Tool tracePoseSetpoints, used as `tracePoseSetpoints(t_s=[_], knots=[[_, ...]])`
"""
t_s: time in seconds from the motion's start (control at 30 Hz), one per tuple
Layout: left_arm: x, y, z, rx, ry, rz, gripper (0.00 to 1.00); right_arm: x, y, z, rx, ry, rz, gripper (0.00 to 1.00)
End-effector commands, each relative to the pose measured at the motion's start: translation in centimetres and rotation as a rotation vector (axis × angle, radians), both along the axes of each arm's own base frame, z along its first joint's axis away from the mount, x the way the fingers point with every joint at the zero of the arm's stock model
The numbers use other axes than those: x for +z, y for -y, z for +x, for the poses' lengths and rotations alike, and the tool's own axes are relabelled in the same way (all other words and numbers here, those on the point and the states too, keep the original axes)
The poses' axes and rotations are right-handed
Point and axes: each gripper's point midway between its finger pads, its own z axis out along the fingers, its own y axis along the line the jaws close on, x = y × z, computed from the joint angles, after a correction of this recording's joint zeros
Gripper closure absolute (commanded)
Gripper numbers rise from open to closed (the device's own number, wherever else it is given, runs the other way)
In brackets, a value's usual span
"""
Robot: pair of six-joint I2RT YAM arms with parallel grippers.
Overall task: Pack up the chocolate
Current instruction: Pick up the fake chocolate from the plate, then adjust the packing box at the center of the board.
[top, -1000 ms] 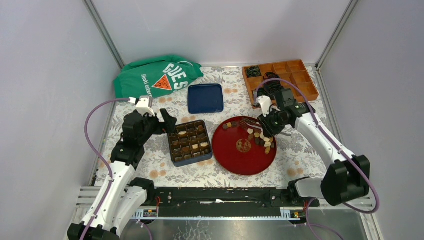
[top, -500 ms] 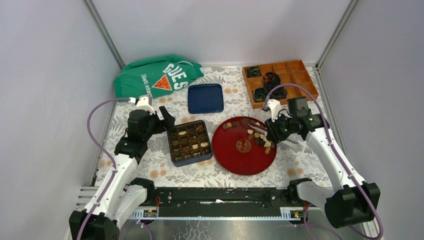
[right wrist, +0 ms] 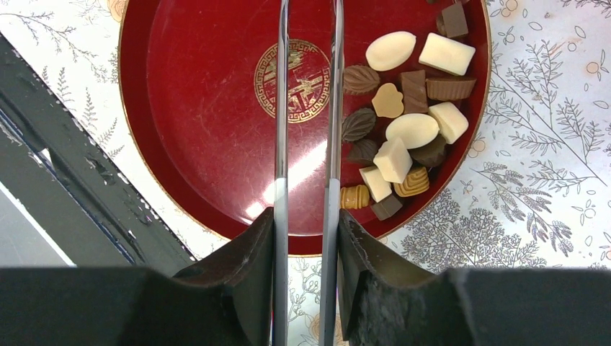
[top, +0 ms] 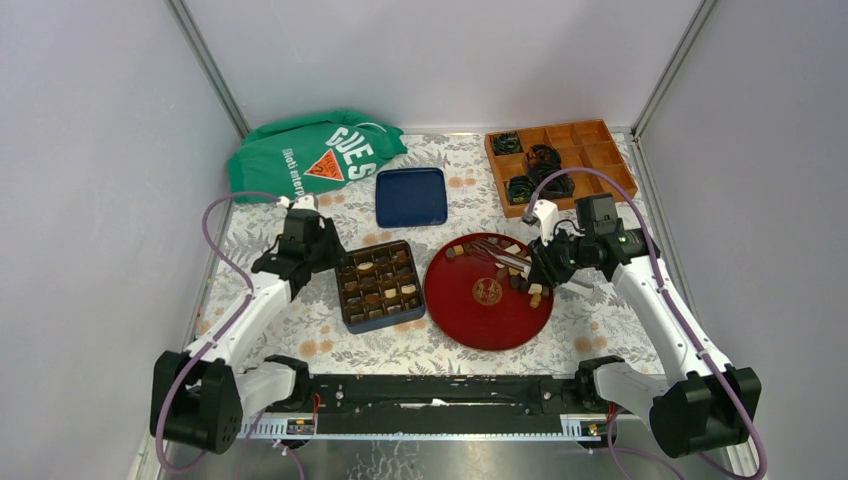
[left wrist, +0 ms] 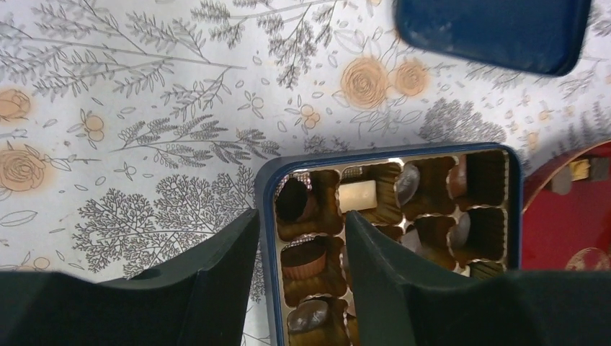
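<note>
- Chocolate pieces sit in several cells of the blue box, and the left gripper, fingers spread, straddles its rim.
- More are heaped on the red plate's right side.
- The right gripper clenches metal tongs, their prongs apart above the plate.

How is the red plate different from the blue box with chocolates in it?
The red plate is round; the blue box is rectangular. On the plate the chocolates lie loose, bunched along one edge; in the box each sits in its own little compartment. The plate has a gold emblem in its middle; the box has a brown grid inside. Both hold chocolates and rest on the flowery table.
</note>
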Motion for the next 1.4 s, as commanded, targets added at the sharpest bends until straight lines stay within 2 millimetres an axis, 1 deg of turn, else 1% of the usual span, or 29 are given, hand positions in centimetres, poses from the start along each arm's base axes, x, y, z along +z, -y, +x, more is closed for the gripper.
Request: tracePoseSetpoints(t_s=[0.0,0.07,0.17,0.27,0.37,0.47,0.6,0.7,0.83,1.0,1.1,1.2,1.27,1.37], knots=[[-0.8,0.4,0.5,0.016,-0.075,0.005,0.48,2.2,-1.0,0.4,0.051,0.059,0.061,1.0],[-1.8,0.6,0.5,0.007,-0.125,0.012,0.53,2.4,-1.2,0.3,0.058,0.061,0.069,1.0],[-3.1,0.0,0.5,0.022,-0.187,0.056,0.56,2.5,-1.3,0.2,0.067,0.065,0.077,1.0],[-3.8,-0.5,0.4,0.034,-0.212,0.087,0.6,2.8,-1.5,0.1,0.077,0.073,0.087,1.0],[-4.4,-0.6,0.3,0.033,-0.235,0.097,0.62,3.1,-1.7,0.0,0.088,0.077,0.098,1.0],[-4.5,-0.4,0.2,0.028,-0.255,0.096,0.61,3.4,-1.8,-0.1,0.099,0.078,0.107,1.0],[-4.1,-0.8,0.2,0.037,-0.237,0.111,0.59,3.8,-2.0,-0.3,0.112,0.079,0.117,1.0],[-4.7,-0.6,0.0,0.02,-0.26,0.109,0.6,4.1,-2.2,-0.4,0.123,0.079,0.126,1.0],[-5.2,-0.1,-0.2,-0.006,-0.286,0.091,0.73,4.8,-2.6,-0.5,0.144,0.085,0.144,1.0],[-5.3,0.2,-0.3,-0.02,-0.294,0.079,0.9,5.5,-2.8,-0.5,0.164,0.091,0.157,1.0],[-5.0,0.3,-0.1,-0.025,-0.283,0.076,1.0,5.9,-3.2,-0.7,0.184,0.092,0.166,1.0],[-3.9,0.2,0.2,-0.01,-0.237,0.074,1.0,6.5,-3.8,-1.2,0.225,0.09,0.176,1.0],[-2.5,0.1,0.6,0.003,-0.175,0.079,1.0,6.9,-4.4,-1.7,0.264,0.095,0.182,1.0],[0.4,0.1,1.1,0.027,-0.041,0.077,1.0,7.7,-5.5,-2.5,0.338,0.114,0.198,1.0]])
